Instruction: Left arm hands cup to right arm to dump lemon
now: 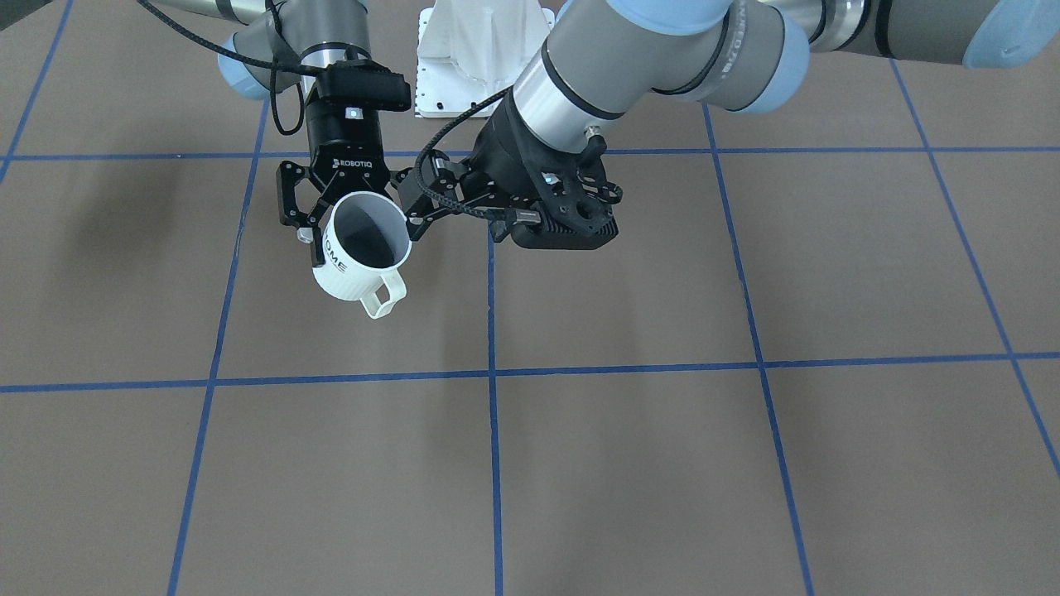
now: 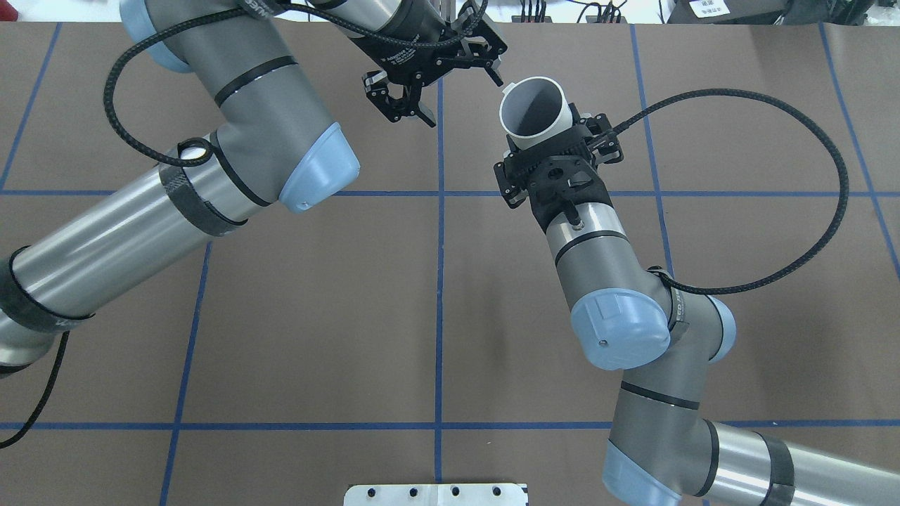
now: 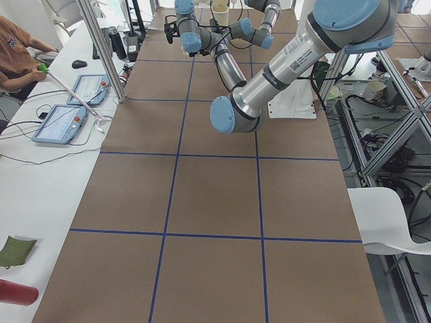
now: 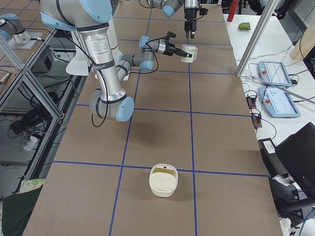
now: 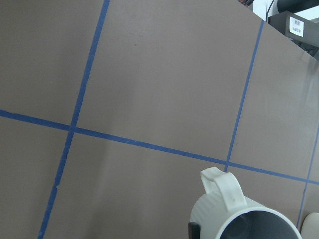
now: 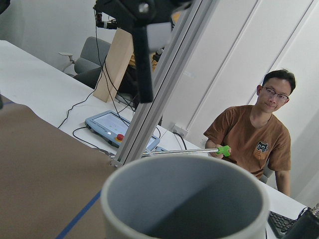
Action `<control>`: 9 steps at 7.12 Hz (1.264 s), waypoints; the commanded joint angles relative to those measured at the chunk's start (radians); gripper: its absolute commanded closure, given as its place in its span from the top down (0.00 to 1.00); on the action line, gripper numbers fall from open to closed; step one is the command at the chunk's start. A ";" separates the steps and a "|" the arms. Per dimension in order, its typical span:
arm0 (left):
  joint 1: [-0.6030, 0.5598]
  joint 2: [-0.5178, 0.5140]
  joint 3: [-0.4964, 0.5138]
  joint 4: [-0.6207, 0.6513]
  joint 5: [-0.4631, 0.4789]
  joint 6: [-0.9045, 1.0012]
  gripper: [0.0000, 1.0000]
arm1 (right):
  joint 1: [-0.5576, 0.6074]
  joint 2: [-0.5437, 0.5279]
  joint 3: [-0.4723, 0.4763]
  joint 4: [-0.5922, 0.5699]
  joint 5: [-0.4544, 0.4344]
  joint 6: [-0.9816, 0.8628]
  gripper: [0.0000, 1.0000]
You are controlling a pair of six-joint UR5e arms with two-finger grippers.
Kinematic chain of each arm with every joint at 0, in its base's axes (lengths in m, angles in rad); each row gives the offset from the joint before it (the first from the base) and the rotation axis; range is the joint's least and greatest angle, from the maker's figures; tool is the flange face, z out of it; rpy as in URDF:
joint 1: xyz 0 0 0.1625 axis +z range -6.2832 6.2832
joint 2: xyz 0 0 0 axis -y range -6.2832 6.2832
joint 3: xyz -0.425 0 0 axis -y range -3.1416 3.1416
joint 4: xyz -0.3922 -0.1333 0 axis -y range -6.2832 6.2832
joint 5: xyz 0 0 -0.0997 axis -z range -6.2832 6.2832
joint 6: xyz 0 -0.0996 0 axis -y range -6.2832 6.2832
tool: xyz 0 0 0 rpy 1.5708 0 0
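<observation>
**Cup in my right hand, tip already made**

My left gripper (image 2: pixel 460 98) hangs with its jaws spread and nothing between them, one fingertip just beside the rim of the cup (image 2: pixel 534 105). The cup sits off that tip, lifted clear of the table. My right gripper (image 2: pixel 547 140) clamps it by the wall, mouth upward and a little tilted, handle on the side away from that palm. The lemon I can't find: the grey inside looks bare as far as the cameras reach, so it has been tipped out. To do such a tip well another time, I'd draw the left hand straight back from the rim first, so the right wrist's roll strikes nothing. Then I'd tip slowly with a firm squeeze, since the ribbed wall could slip.
</observation>
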 commanded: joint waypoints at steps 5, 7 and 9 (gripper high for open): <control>0.044 -0.086 0.129 -0.041 0.007 -0.009 0.78 | 0.000 0.002 0.000 -0.005 -0.002 0.002 0.29; 0.046 -0.086 0.137 -0.043 0.007 -0.009 0.65 | 0.000 0.002 0.000 -0.005 -0.002 0.002 0.29; 0.044 -0.086 0.137 -0.043 0.005 -0.009 0.56 | 0.000 0.002 -0.002 -0.005 -0.002 0.002 0.29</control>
